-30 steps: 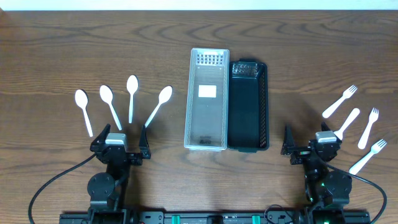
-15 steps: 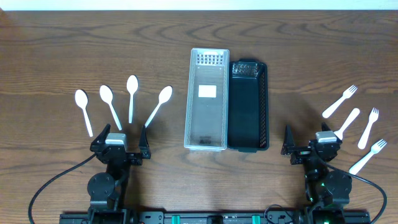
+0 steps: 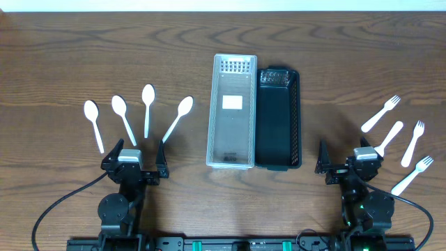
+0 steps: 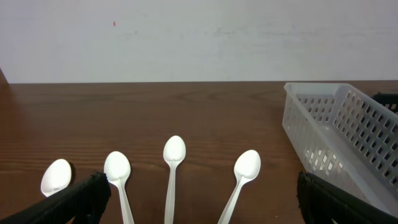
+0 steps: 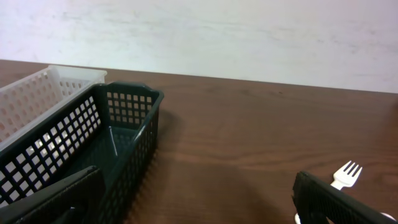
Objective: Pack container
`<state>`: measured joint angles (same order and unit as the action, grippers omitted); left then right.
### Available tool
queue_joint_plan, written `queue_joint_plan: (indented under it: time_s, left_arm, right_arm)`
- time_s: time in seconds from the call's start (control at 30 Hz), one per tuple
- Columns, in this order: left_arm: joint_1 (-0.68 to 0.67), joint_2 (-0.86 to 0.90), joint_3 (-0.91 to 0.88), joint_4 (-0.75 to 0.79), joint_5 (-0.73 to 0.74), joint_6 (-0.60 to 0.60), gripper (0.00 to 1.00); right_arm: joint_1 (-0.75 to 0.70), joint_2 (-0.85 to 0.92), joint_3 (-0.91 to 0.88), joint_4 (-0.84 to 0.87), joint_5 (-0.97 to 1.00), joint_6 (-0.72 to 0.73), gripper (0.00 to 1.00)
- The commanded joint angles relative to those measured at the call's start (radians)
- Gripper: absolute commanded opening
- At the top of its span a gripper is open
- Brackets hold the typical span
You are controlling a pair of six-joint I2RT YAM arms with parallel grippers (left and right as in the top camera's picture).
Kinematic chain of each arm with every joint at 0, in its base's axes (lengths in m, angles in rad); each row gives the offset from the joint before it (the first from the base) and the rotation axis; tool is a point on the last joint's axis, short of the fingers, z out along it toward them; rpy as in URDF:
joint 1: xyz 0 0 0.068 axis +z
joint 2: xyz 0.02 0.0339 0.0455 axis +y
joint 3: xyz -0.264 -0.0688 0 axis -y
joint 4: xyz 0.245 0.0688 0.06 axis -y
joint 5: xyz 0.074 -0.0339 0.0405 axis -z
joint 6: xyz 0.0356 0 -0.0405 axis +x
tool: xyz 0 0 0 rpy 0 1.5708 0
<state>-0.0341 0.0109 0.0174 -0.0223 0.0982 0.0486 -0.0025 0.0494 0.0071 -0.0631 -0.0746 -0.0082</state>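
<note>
i am wearing matte black all over. my left gripper (image 3: 136, 155) and right gripper (image 3: 348, 159) are each carrying a small grey block (image 3: 127, 157) on top. my fingers (image 4: 68, 200) are showing as flat black wedges. thin black cables (image 3: 61, 209) are looping out from my bases, and a green light (image 3: 361, 207) is glowing on my right side.

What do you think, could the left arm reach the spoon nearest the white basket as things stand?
Probably yes. The left gripper is open, and that spoon lies just ahead of it, apart from the other spoons and the white basket, with nothing over it.
</note>
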Motion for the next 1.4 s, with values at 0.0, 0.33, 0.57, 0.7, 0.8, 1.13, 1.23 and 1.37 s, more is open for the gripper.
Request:
queue_joint_plan:
  time_s: [0.0,0.33,0.57,0.7,0.8,1.13,1.23,1.37]
  left_arm:
    - [-0.003,-0.006,-0.013,-0.04,0.022,-0.005,0.98]
    - [-0.003,-0.006,-0.013,-0.04,0.022,-0.005,0.98]
    - [-0.003,-0.006,-0.013,-0.04,0.022,-0.005,0.98]
    - [-0.003,-0.006,-0.013,-0.04,0.022,-0.005,0.98]
    - [-0.003,-0.006,-0.013,-0.04,0.022,-0.006,0.98]
    - [-0.003,-0.006,-0.013,-0.04,0.022,-0.006,0.98]
    - [-0.003,-0.006,-0.013,-0.04,0.022,-0.005,0.98]
    - [-0.003,-0.006,-0.013,-0.04,0.022,-0.006,0.98]
  right_arm:
    - [0.012,-0.005,-0.002,-0.005,0.007,0.0,0.99]
    - [0.012,-0.005,-0.002,-0.005,0.007,0.0,0.99]
    - [0.012,-0.005,-0.002,-0.005,0.007,0.0,0.99]
    - [0.012,-0.005,-0.002,-0.005,0.007,0.0,0.99]
    - [0.012,-0.005,-0.002,-0.005,0.007,0.0,0.99]
    - [0.012,-0.005,-0.002,-0.005,0.007,0.0,0.99]
    - [0.012,-0.005,-0.002,-0.005,0.007,0.0,0.99]
    - [0.012,-0.005,-0.002,-0.005,0.007,0.0,0.99]
